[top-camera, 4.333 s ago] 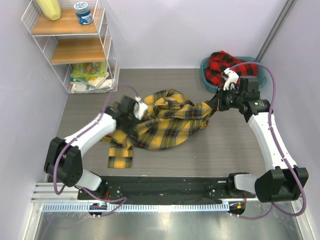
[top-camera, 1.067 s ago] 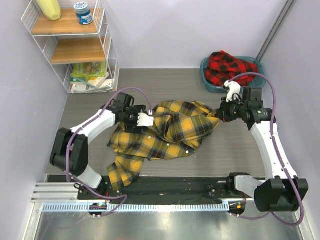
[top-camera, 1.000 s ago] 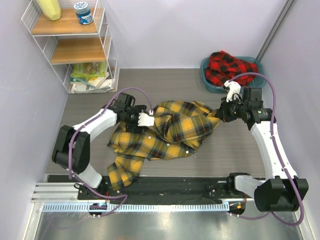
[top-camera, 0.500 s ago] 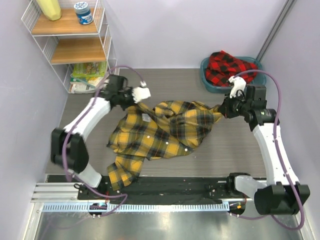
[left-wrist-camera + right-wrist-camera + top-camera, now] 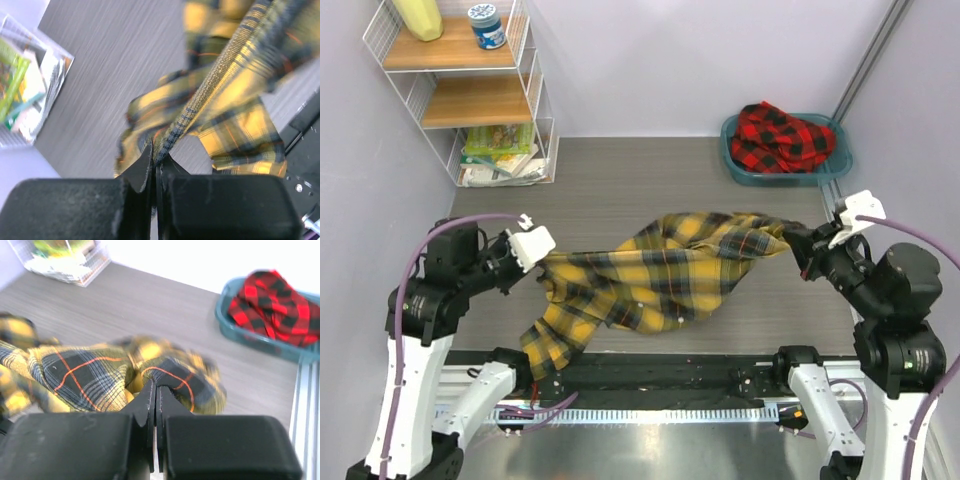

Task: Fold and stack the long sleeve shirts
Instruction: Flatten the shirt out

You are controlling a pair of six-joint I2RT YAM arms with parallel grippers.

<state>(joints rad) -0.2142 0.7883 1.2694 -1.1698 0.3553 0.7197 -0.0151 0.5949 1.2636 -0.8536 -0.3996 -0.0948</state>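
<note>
**Yellow plaid shirt stretched between both arms**

Nearest the arms, a loose end (image 5: 555,338) of the yellow-and-black shirt (image 5: 670,270) hangs from its left part down to the black base plate (image 5: 660,372) at the near edge of the surface (image 5: 620,190).

The shirt itself is drawn out into a long, twisted band across the middle of the surface. At its left tip, the left end effector (image 5: 544,260) is pinched tight on a thin edge of the fabric; the left wrist view shows the jaws (image 5: 155,161) closed on that hem, with the cloth running away taut from them. At the shirt's right tip, the right end effector (image 5: 798,250) is clamped just as narrowly on a bunched fold (image 5: 155,387). Whether the sagging middle touches the surface cannot be told.

Beyond the shirt's right end, well apart from it, the red-and-black shirt (image 5: 785,135) lies crumpled in the teal basin (image 5: 760,178). Beyond the shirt's left end, a wire rack (image 5: 535,100) stands in the far corner.
</note>
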